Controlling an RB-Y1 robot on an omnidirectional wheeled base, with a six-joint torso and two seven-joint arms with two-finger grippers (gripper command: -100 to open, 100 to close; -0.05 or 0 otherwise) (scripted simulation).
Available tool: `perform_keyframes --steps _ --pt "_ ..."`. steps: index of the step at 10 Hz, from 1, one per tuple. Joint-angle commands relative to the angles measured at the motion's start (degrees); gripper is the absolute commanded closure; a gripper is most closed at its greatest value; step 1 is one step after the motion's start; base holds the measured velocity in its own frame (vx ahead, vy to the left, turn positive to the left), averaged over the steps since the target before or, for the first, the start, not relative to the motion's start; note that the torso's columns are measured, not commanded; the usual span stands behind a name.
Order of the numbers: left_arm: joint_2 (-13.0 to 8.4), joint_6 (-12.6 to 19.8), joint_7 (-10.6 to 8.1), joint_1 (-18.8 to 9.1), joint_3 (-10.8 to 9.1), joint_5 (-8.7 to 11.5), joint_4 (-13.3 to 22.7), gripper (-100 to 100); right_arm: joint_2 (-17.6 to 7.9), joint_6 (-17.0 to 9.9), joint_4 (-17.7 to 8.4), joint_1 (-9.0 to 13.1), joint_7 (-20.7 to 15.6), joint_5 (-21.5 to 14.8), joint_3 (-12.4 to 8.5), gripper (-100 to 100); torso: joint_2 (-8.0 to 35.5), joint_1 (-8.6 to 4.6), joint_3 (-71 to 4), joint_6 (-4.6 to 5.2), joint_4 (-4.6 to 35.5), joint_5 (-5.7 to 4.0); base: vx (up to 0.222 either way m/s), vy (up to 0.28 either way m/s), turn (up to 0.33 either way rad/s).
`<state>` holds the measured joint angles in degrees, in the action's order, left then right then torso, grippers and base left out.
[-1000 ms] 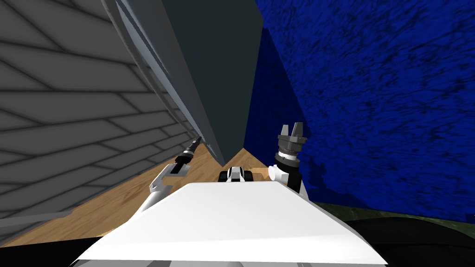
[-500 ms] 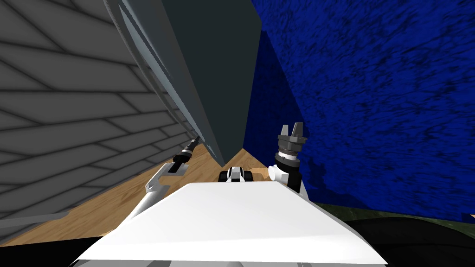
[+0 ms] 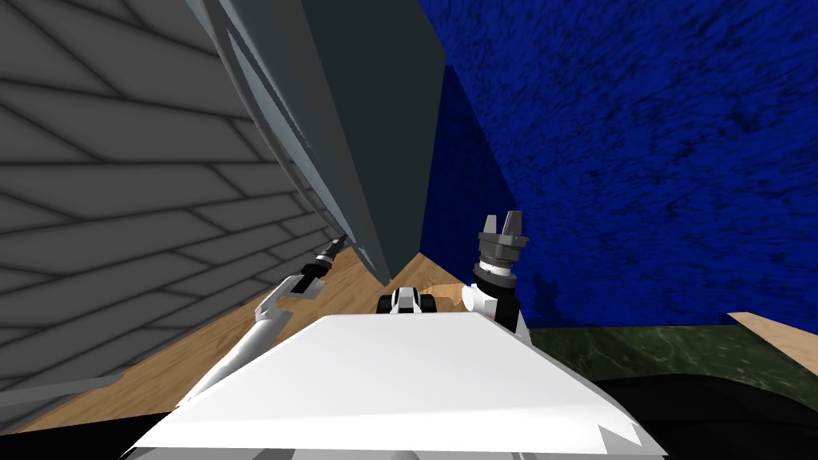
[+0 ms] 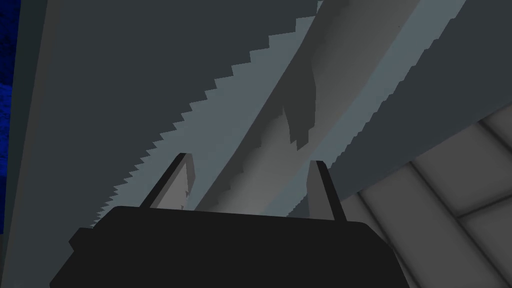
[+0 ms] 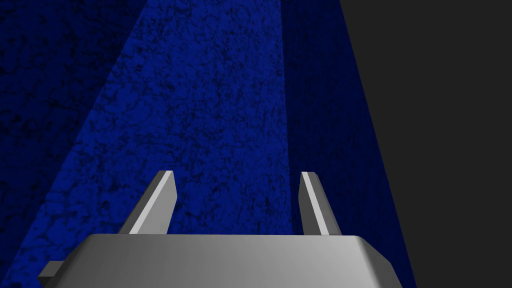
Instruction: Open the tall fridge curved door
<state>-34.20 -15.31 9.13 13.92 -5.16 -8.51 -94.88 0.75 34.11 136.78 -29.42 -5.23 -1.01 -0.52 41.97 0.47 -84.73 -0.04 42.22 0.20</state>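
Blue wall (image 3: 639,160) beside fridge (image 3: 375,120); left end effector (image 4: 247,162), extended, fingers (image 4: 176,195) apart astride the curved door (image 3: 272,120)'s handle (image 4: 270,145); right end effector (image 3: 502,217) upright, spread, clear.

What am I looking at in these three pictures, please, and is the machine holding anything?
This is a simulated two-armed robot standing close to a tall dark grey fridge. The wide picture comes from a camera on its head, looking steeply down. The other two come from cameras on its wrists, each looking along that arm's tool. The left tool is open at the fridge's curved door, and the door's long handle runs between its fingers; I cannot tell whether they touch it. The right tool is also open, raised and facing a blue wall. Nothing is held. Below lies a wooden floor.
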Motion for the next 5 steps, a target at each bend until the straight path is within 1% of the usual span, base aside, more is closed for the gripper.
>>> perform_keyframes --steps 1,2,3,4,5 --pt "-2.6 -3.4 -0.64 -2.3 1.77 2.2 3.7 100 0.0 0.0 0.0 0.0 0.0 0.0 0.0 0 -0.3 -0.38 -0.2 0.04 -0.2 -0.04 -0.116 0.138 -0.093" --pt "-2.6 -3.9 -0.64 -2.3 1.77 2.2 5.4 100 0.0 0.0 0.0 0.0 0.0 0.0 0.0 0 -0.3 -0.22 -0.2 0.26 -0.2 -0.05 -0.144 0.13 -0.12" --pt "-2.6 -3.9 -0.64 -2.3 1.77 2.2 6.4 100 0.0 0.0 0.0 0.0 0.0 0.0 0.0 0 -0.2 -0.15 -0.1 0.11 -0.2 0.02 -0.065 0.062 -0.004" --pt "-5.2 -6.7 -1.2 -4.4 3.47 4.2 8.0 100 0.0 0.0 0.0 0.0 0.0 0.0 0.0 0 -0.3 -0.22 -0.2 0.03 -0.3 0.04 -0.121 0.125 -0.083" --pt "-5.2 -7.0 -1.2 -4.4 3.47 4.2 9.5 100 0.0 0.0 0.0 0.0 0.0 0.0 0.0 0 -0.2 0.02 -0.1 0.17 -0.2 0.04 -0.129 0.134 -0.103"
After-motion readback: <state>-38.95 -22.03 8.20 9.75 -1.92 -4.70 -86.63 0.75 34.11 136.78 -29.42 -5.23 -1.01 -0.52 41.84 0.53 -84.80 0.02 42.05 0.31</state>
